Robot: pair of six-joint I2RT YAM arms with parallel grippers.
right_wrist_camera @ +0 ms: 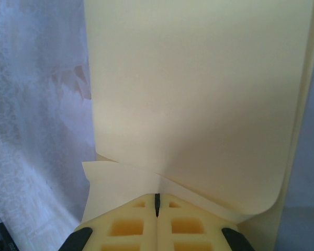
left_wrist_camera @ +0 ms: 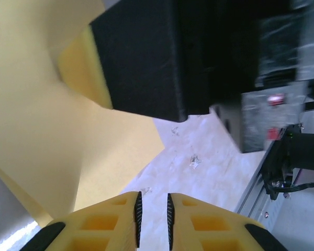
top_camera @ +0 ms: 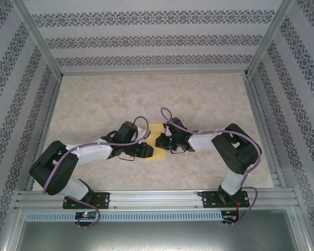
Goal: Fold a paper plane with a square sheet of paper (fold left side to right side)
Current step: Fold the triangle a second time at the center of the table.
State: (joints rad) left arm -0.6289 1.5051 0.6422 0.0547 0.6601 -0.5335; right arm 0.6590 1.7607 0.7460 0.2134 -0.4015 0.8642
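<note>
The square sheet of paper (top_camera: 156, 129) lies on the marbled worktop (top_camera: 209, 99), about midway between the 2 arms. From above, what shows of it is taller than wide, with its long axis running from the near edge toward the far wall (both claws cover its middle, so the full outline cannot be told).

The left claw (left_wrist_camera: 153, 219) hovers by the sheet's near left edge. Its 2 fingers (left_wrist_camera: 130, 222) are parted by a narrow slit. Bare worktop shows through the slit and nothing is between the pads. The paper's edge lies just left of them and ahead.

The right claw (right_wrist_camera: 157, 205) reaches in from the right and is closed tight on the paper. In its wrist view 1 raised layer runs down to the seam between the tips and curls over at the lower right, with another layer flat beneath it. In the left wrist view that claw's yellow fingertip touches the sheet, which creases there.
</note>
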